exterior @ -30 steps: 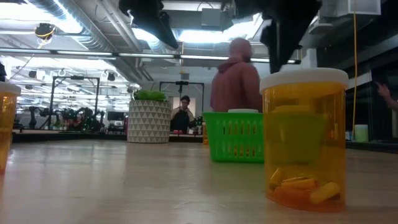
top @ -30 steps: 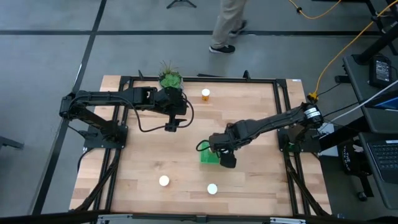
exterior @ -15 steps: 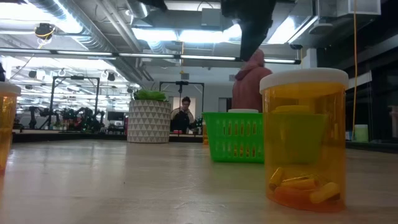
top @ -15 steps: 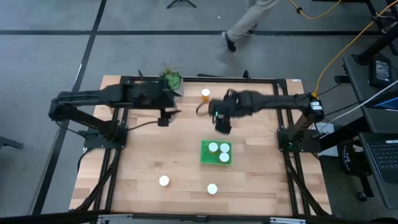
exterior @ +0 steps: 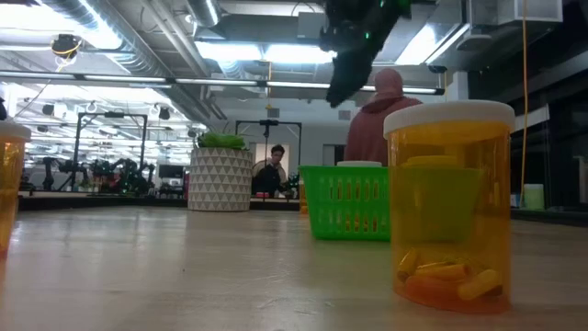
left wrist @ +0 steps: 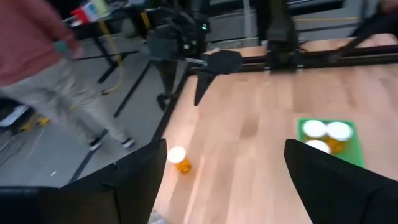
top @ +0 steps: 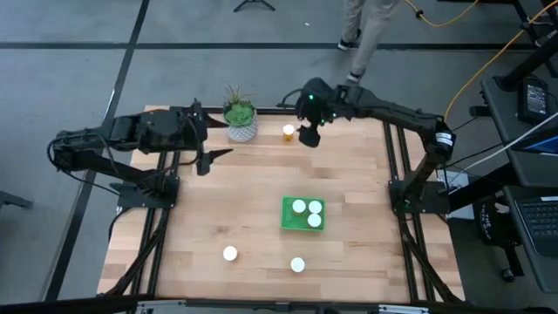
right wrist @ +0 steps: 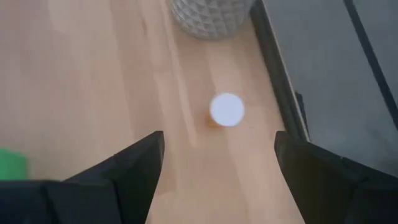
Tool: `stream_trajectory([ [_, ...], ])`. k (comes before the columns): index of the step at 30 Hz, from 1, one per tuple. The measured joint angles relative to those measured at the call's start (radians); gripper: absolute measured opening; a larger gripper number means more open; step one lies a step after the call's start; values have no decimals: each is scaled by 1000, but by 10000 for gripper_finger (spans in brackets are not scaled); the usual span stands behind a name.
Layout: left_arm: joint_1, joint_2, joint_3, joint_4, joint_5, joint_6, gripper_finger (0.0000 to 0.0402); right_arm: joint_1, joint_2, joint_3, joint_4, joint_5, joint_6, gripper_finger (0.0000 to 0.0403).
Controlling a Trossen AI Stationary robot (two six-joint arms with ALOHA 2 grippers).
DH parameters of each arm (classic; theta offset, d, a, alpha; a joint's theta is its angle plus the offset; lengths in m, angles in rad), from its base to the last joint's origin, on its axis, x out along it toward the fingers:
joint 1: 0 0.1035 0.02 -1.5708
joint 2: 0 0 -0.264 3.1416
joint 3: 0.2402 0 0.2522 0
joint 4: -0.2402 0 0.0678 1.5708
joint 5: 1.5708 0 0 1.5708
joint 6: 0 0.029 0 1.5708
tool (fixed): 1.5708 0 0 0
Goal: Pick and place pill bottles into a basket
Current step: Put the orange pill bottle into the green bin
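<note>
The green basket (top: 286, 223) sits mid-table with three white-capped orange pill bottles (top: 306, 212) standing in it; it also shows in the low view (exterior: 349, 204). One bottle (top: 288, 132) stands near the far edge, and two more stand near the front edge (top: 229, 254) (top: 297, 264). My right gripper (top: 307, 135) hovers open and empty just right of the far bottle, which shows ahead of its fingers in the right wrist view (right wrist: 227, 110). My left gripper (top: 209, 160) is open and empty above the table's far left part.
A white-potted green plant (top: 240, 118) stands at the far edge, left of the far bottle. A person (top: 362, 26) walks on the floor beyond the far edge. In the low view one bottle (exterior: 448, 202) stands close to the camera.
My right gripper has gone from over the basket toward the table's far edge and now hangs beside the far bottle. The basket, covered before, now shows three bottles. My left gripper has drawn back toward the table's left edge.
</note>
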Motion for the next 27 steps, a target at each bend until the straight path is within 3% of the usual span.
stream_trajectory([
  [7,4,36,-11,6,-99,-67,322,-106,111,1,-7,-144,-120,307],
  [13,4,63,-12,4,-165,-108,322,-127,206,66,-32,-158,-218,307],
  [21,4,82,-12,0,-210,-125,322,-155,325,202,-41,-199,-217,307],
  [27,4,84,-12,-21,-209,-128,322,-158,374,229,-67,-203,-202,307],
])
